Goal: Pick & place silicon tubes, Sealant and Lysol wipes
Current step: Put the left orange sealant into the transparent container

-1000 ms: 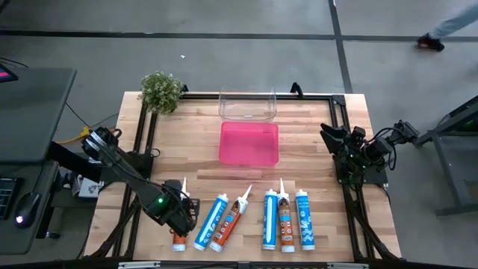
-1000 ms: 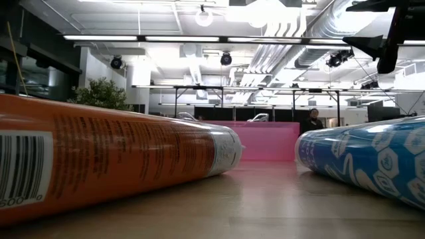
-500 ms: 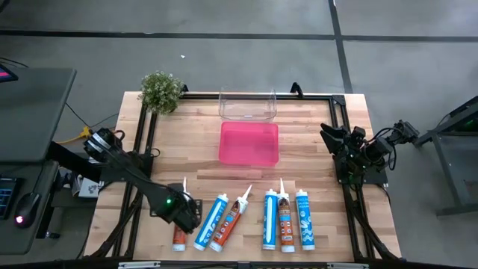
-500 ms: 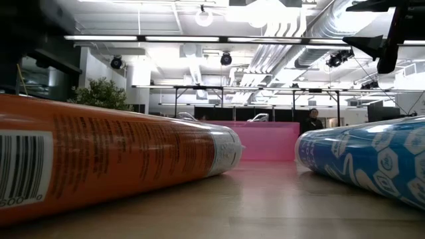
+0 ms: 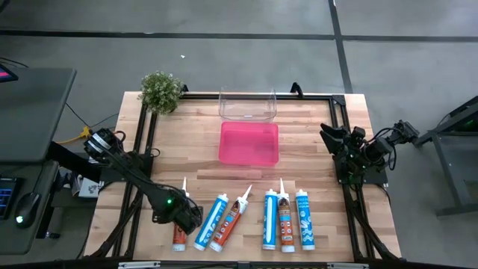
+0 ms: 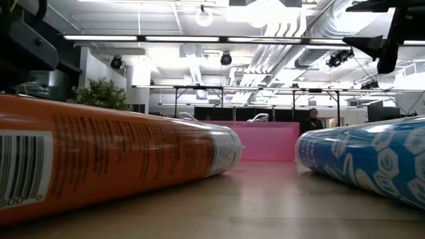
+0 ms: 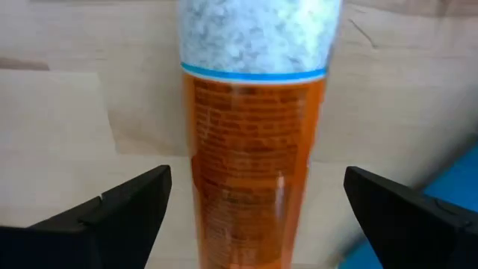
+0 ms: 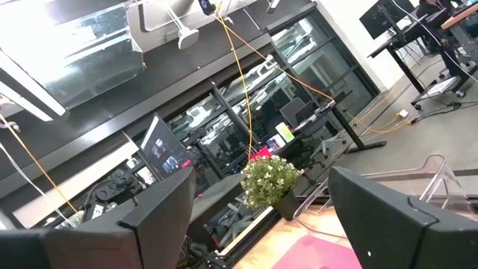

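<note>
Left wrist view: orange, fine-printed sealant tube (image 7: 252,157)

We see the table (image 5: 246,179) evenly lit from above, with only soft, short shadows. At table height the ceiling lights (image 6: 219,38) glare white and the near orange tube (image 6: 99,159) looks soft; in the left wrist view that tube (image 7: 254,149) is blurred.

Six sealant tubes lie in a row along the wooden desk's (image 5: 194,153) near edge: an orange cartridge (image 5: 179,236) at the far left, a blue-and-orange pair (image 5: 219,222), then three upright-pointing tubes (image 5: 286,220), nozzles aimed toward a pink tray (image 5: 249,143).
</note>
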Available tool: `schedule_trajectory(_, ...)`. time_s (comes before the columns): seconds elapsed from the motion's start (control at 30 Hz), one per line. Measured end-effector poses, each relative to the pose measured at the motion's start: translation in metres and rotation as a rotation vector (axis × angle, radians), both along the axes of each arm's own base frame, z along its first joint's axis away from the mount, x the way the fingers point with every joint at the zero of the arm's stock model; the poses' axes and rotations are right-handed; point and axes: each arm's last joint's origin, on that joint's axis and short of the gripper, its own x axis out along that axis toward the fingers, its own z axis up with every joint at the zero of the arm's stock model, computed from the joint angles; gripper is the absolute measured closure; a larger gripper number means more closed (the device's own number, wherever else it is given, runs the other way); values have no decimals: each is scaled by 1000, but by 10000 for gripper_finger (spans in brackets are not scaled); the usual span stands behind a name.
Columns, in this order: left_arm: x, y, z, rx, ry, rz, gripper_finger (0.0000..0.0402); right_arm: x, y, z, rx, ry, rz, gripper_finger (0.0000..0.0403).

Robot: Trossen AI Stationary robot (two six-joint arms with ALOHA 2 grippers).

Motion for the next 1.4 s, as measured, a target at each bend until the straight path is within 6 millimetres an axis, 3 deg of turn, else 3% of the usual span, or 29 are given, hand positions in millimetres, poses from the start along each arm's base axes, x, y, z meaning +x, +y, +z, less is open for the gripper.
schedule_trajectory(0.43, -5, 6, -9, 90, -22, -23, 8, 0, 0, 0, 0, 1, 0, 100)
schedule_trajectory(0.77, 2, 0, -29, 87, 6, -23, 10, 0, 0, 0, -1, 1, 0, 100)
schedule_trajectory(1.03, 1, 0, -30, 94, 19, -27, 12, 1, 0, -1, -7, 12, 0, 100)
schedule_trajectory(1.17, 1, 0, -31, 97, 23, -28, 36, 1, 0, -1, -9, 16, 0, 100)
schedule_trajectory(1.4, 2, 0, -38, 110, 52, -27, 128, 1, 1, -1, -11, 18, 0, 100)
